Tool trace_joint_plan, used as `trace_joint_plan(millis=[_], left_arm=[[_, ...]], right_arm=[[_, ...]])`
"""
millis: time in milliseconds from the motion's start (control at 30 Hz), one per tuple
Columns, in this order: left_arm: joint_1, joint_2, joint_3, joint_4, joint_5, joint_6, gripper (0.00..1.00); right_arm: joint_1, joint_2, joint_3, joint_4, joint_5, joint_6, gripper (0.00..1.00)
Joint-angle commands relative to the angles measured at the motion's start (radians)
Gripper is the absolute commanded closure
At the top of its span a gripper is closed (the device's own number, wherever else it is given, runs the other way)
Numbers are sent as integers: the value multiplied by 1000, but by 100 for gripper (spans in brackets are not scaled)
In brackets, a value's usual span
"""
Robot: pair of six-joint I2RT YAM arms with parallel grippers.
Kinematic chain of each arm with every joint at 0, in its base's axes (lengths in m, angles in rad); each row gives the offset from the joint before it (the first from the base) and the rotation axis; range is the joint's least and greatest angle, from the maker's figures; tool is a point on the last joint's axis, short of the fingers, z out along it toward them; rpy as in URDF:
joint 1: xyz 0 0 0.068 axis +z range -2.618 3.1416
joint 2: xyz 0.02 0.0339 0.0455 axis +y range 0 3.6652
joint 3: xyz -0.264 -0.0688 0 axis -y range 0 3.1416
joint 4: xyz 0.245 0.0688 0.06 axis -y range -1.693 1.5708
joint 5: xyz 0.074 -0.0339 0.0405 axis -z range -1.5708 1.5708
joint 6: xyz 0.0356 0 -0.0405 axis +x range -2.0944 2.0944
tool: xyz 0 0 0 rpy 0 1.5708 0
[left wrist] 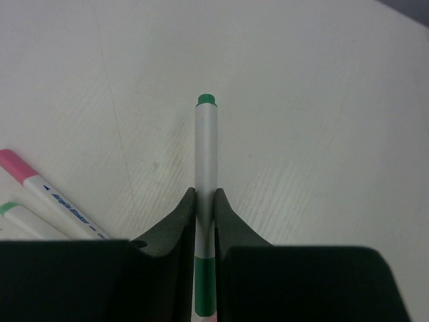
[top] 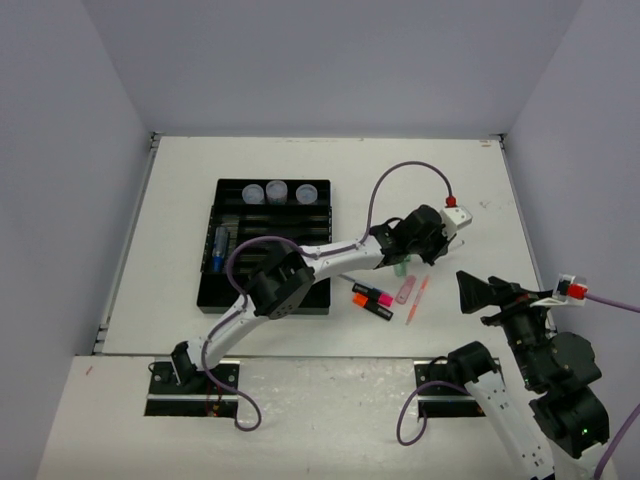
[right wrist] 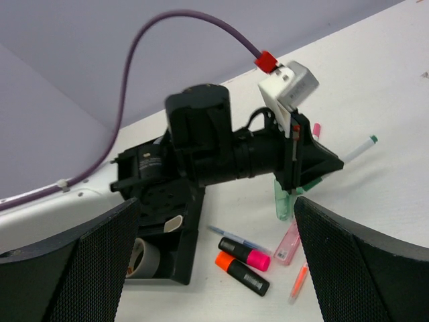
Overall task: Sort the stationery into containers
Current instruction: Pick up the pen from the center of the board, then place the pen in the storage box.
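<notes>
My left gripper (left wrist: 205, 198) is shut on a thin white pen with green ends (left wrist: 206, 147) and holds it just above the white table, right of the black organiser tray (top: 210, 290). It also shows in the top view (top: 445, 243) and the right wrist view (right wrist: 332, 164), where the pen's green tip (right wrist: 365, 142) sticks out. Below it lie a clear green tube (right wrist: 283, 201), a clear pink tube (right wrist: 287, 243), a thin orange pen (right wrist: 298, 282), pink (right wrist: 247, 253) and orange (right wrist: 241, 274) highlighters and a thin blue pen (right wrist: 228, 235). My right gripper (right wrist: 214, 268) is open and empty, raised at the near right (top: 480, 292).
The tray holds three clear round tubs (top: 277, 190) along its far section, a blue-capped tube (top: 219, 250) in a left slot and a grey tape roll (right wrist: 144, 258) at its near corner. A pink-capped white marker (left wrist: 47, 194) lies left of the held pen.
</notes>
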Motion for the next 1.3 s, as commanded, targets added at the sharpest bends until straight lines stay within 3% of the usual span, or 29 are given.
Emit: trace_joint_plan(millis=[0,200,300,400,533,767,867,1000,1133,1267], left_arm=[[-7,-151,3,65,22,-25,100],[16,-229,-37,-11,-206,-65,100],[74,-323,-137,-38,-314,-119,100],[156,-465,-317,-3,-328,-157,100],[278,-611,-509,22,-249,-67,100],[399,-816,-753,135,-217,369,100],[447,-834,-797,142,-199,444,100],[584,-808,-766,52,4,533,100],[672,-815,-805,92,110,645,100],[719,-866,-917,130,301,924,100]], right_arm=[[3,1,3,10,-8,-18,1],[3,-9,9,17,-10,-35,1],[3,-14,9,17,-5,-37,1],[3,-16,7,19,-15,-41,1],[3,-12,3,26,-33,-46,1],[3,4,0,35,-46,-51,1],[3,0,-1,38,-49,-54,1],[3,-12,-5,40,-53,-54,1],[4,-18,-8,41,-56,-57,1],[4,-21,-7,44,-59,-57,1]])
